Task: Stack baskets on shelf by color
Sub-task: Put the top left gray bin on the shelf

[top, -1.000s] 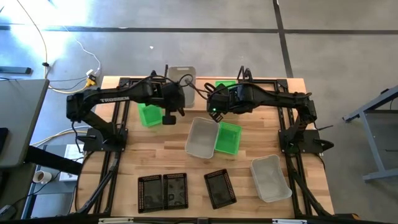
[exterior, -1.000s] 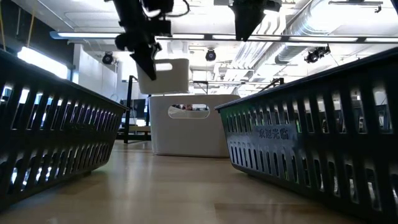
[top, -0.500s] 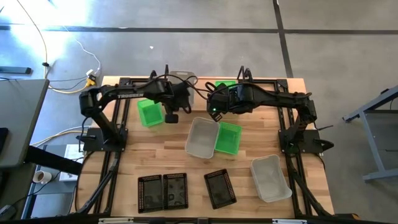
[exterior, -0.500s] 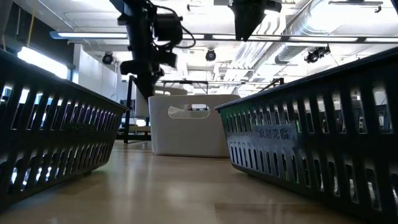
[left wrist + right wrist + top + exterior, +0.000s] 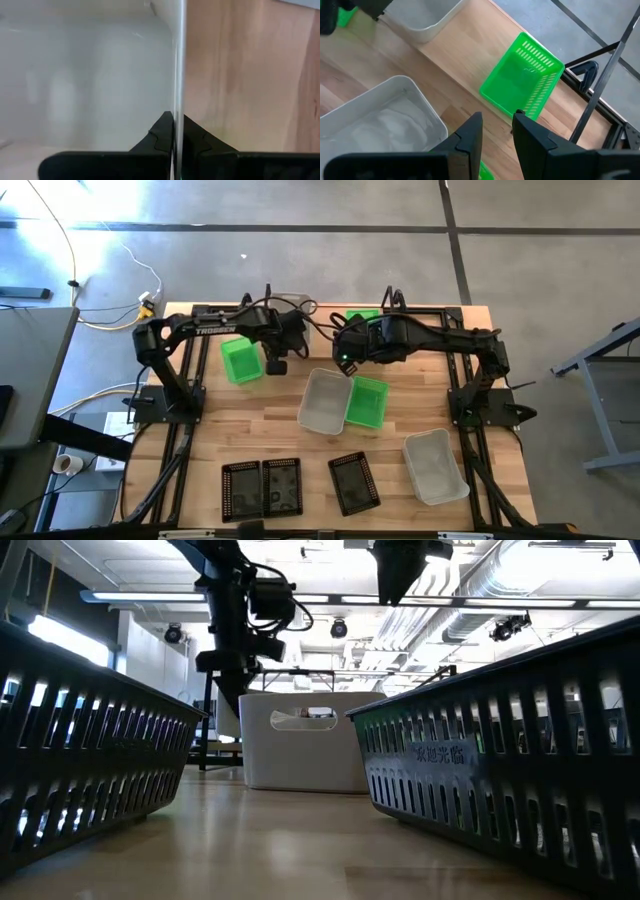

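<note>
My left gripper [image 5: 177,131] is shut on a translucent whitish basket [image 5: 85,75] at the table's far edge, where the shelf's light-wood plank [image 5: 465,55] runs. From above, the arm hides most of this basket [image 5: 297,302]. A green basket [image 5: 522,82] stands on the plank beside it. My right gripper [image 5: 497,127] hovers open and empty above the table's middle, over another whitish basket [image 5: 325,400] and a green basket [image 5: 365,402] lying side by side. My left gripper pinches one side wall [image 5: 178,75] of the whitish basket at its rim, one finger inside the basket and one outside. The fingers point down from above. The basket hangs upright and low at the plank; whether its base rests there I cannot tell.
A third green basket [image 5: 240,362] sits under the left arm. Three black perforated baskets [image 5: 281,485] line the near edge, and a whitish basket [image 5: 435,467] lies near right. In the low view the black baskets [image 5: 90,760] wall in both sides.
My left gripper has carried the whitish basket toward the far edge and down. In the low view the basket was lifted high a second ago and has since sunk partly behind the whitish basket in front. The right arm has kept still.
</note>
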